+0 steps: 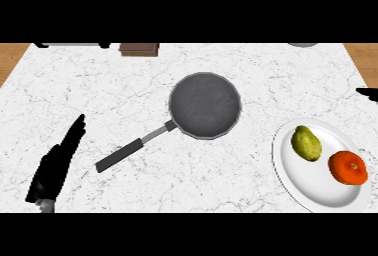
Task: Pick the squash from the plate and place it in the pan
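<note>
Fingers point(72, 135) of the left hand point(50, 172) are straight and held together, gripping nothing, and they point up the view towards the far side of the counter point(96, 95). That hand shows at the lower left, with a short bit of grey forearm point(46, 204) below it at the edge. Just to its right lies the pan's handle point(131, 149), apart from the fingers and running up and right to the pan point(205, 104). The pan is dark and round, sits near the middle of the counter, and has nothing in it.

Only a small black tip of the right hand point(367, 93) shows at the right edge, level with the pan; whether it is open or closed cannot be told.

The squash point(307, 143), yellow-green, lies on the upper left part of the white plate point(310, 187) at the lower right, well apart from both hands. An orange fruit point(348, 167) lies on the same plate just beside the squash, lower and to the right. The plate stands near the pan's right side without touching it. A brown block point(139, 49) sits at the far edge of the counter.
</note>
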Robot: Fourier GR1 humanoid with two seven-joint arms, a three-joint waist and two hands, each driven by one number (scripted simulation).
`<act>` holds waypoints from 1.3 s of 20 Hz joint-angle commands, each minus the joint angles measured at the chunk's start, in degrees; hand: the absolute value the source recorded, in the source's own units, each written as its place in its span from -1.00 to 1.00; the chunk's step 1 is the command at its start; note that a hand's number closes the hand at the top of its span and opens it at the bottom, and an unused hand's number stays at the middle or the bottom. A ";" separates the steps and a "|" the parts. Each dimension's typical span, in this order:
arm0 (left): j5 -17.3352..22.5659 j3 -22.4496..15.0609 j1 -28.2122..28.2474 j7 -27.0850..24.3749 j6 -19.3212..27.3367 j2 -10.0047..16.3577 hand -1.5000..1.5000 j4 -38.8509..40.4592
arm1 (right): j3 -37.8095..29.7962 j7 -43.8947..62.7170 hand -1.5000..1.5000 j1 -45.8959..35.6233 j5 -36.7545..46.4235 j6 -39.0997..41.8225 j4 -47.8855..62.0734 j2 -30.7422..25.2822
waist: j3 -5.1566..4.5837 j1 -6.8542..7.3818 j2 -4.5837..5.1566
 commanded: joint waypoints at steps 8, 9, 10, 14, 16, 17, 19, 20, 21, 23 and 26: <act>-2.81 0.90 1.34 -0.43 0.58 -2.45 0.00 -0.87 | 6.06 8.88 -1.00 -1.66 6.59 8.93 -3.16 3.54 | 0.02 -0.47 -0.10; -0.67 2.46 1.63 0.43 -1.81 -0.61 0.00 -1.94 | 6.81 13.57 -1.00 -3.82 5.71 9.61 -3.04 4.98 | 0.00 -0.25 -0.11; -1.34 1.82 1.48 1.51 -2.00 -1.24 0.00 -2.64 | 6.44 11.79 -1.00 -4.70 7.50 9.91 -0.35 5.36 | 0.03 -0.15 -0.04; -1.92 2.43 2.83 1.64 -2.50 -2.13 0.00 -4.98 | 6.58 12.05 -1.00 -2.55 10.03 9.73 -1.76 8.19 | 0.04 -0.22 -0.06; -4.87 0.88 1.91 -1.71 -0.44 -5.28 0.00 -0.03 | 5.76 12.90 -1.00 -2.60 9.32 11.73 -2.08 8.51 | 0.02 -0.39 -0.03; -2.65 3.92 4.32 -2.35 -3.06 -2.51 0.00 -1.91 | 5.57 12.25 -1.00 1.24 10.28 9.81 -5.41 9.49 | 0.03 -0.47 -0.10; -3.77 2.05 2.84 -1.40 -2.29 -4.56 0.00 -1.24 | 7.28 16.56 -1.00 0.67 11.55 9.77 -6.25 10.26 | 0.02 -0.54 -0.09; -2.82 3.95 2.05 0.25 -3.09 -3.21 0.00 -2.72 | 7.57 14.55 -1.00 -2.04 13.45 10.97 -2.98 9.88 | 0.04 -0.22 -0.02; -4.12 2.54 5.01 1.36 -2.30 -3.71 0.00 -5.53 | 5.21 17.87 -1.00 0.64 10.37 13.05 -6.85 7.76 | 0.02 -0.52 -0.17; -4.89 1.72 1.53 0.58 -2.08 -6.30 0.00 -1.23 | 6.79 16.59 -1.00 -0.74 13.85 11.82 -3.52 10.60 | 0.03 -0.44 -0.04; -4.69 4.44 2.65 -0.50 -3.51 -4.88 0.00 -2.56 | 4.52 18.18 -1.00 2.05 13.54 13.24 -7.13 10.52 | 0.02 -0.56 -0.09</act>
